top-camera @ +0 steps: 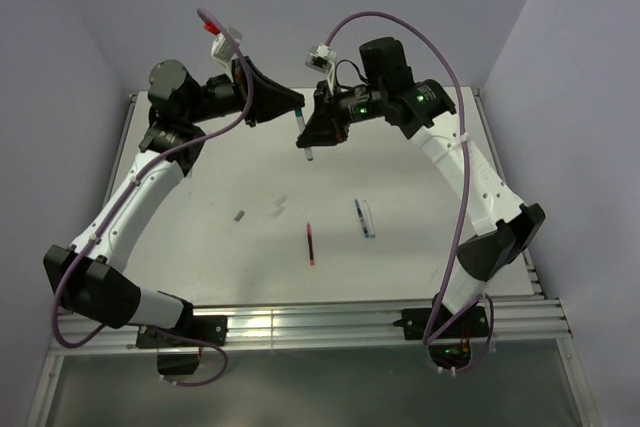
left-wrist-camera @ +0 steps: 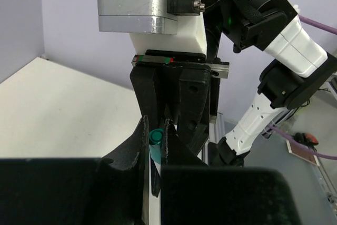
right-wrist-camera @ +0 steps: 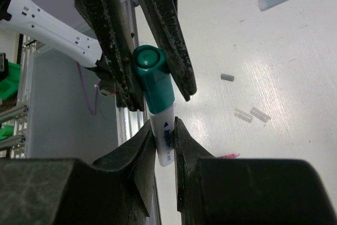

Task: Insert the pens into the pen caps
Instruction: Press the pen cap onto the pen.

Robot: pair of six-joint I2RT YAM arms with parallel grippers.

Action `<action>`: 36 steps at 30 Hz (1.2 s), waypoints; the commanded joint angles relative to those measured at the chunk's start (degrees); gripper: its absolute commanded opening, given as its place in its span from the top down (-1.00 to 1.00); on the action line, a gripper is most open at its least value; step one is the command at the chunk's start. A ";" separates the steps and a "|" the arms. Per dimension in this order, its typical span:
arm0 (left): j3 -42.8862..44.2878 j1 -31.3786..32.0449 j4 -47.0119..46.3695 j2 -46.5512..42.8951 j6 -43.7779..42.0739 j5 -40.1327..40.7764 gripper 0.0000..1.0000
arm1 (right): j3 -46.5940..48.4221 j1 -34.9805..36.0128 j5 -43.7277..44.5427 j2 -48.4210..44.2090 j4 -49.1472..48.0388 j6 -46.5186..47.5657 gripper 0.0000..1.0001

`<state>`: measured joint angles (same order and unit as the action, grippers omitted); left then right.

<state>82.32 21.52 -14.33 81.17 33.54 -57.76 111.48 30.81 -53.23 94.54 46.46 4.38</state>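
Left jaws pinch teal cap | right jaws pinch white pen | pen end inside cap

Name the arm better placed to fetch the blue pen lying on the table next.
Probably right: the blue pen lies on the right half of the table, on that arm's side. The right gripper must first release the white pen it grips.

Left fingers and right fingers closed, facing.

A robotics lab cell: white table boxed by plain lavender walls, aluminium rails at six o'clock.
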 commanded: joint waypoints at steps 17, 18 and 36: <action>-12.27 5.73 1.42 -0.30 4.78 -11.67 0.99 | 13.51 -1.54 -4.77 -0.06 -18.68 -6.23 1.00; -12.71 5.73 0.36 -0.48 6.09 -13.07 0.99 | 13.24 -1.54 -5.38 -0.32 -18.68 -6.40 1.00; -14.74 7.49 4.30 -1.01 7.07 -20.99 0.99 | 13.67 -2.15 -6.36 -1.12 -17.11 -0.61 1.00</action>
<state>73.71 23.73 -29.95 77.69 42.19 -53.10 118.08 30.87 -59.37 97.12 52.56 2.42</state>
